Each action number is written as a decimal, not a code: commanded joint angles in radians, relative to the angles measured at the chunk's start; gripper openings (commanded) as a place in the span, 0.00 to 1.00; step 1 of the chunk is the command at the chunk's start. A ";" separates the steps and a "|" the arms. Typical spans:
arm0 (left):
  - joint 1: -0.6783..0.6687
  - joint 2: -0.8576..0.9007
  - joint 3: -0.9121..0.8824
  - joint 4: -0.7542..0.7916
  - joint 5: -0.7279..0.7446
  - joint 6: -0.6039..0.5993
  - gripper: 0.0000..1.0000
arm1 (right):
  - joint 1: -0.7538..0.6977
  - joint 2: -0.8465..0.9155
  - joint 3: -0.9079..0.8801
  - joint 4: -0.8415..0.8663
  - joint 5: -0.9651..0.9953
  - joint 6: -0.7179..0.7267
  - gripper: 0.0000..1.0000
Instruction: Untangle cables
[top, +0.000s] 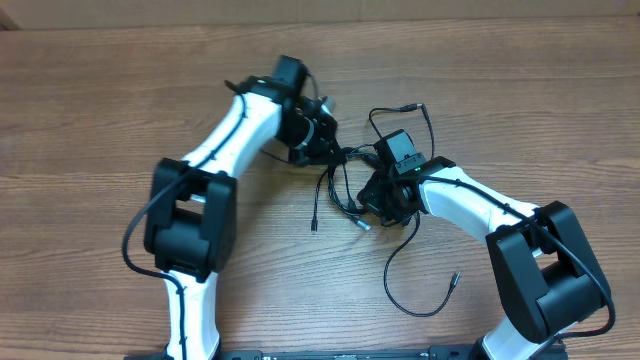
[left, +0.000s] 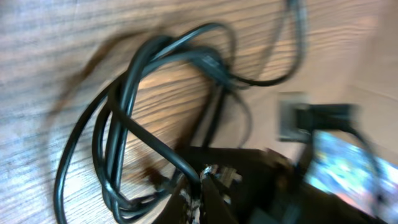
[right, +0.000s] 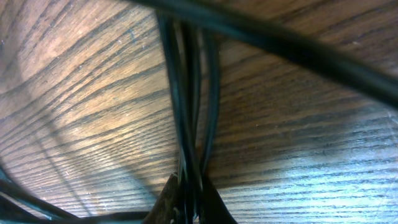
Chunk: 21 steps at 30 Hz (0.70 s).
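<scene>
The right jaws are pinched fully shut on a bundle of several strands of the cables at once, low in the right wrist view. The left jaws are closed too, seemingly on one strand where the loops cross, though that view is too blurred to be sure how many they hold. The tangle lies on the wooden desk between the two arms, with both jaws gripping it close to its knotted middle. The main risk is that the right jaws hold several strands together. Drawing the arms apart would then likely cinch the knot tighter rather than free a cord, and would load the thin cords and their ends. A thin strand could also slip out of the shut left jaws under tension. The long tail curls toward the near edge, just beside the right arm, and could snag there. The far plug may drag and catch.
</scene>
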 joint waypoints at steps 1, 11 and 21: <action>0.072 0.003 0.021 -0.025 0.215 0.146 0.04 | 0.006 0.016 -0.025 -0.008 0.009 -0.019 0.04; 0.147 0.004 0.021 -0.254 -0.139 0.185 0.04 | 0.006 0.016 -0.025 0.031 0.023 -0.108 0.04; 0.156 0.004 0.021 -0.427 -0.550 -0.025 0.18 | 0.006 0.016 -0.025 0.046 0.024 -0.118 0.04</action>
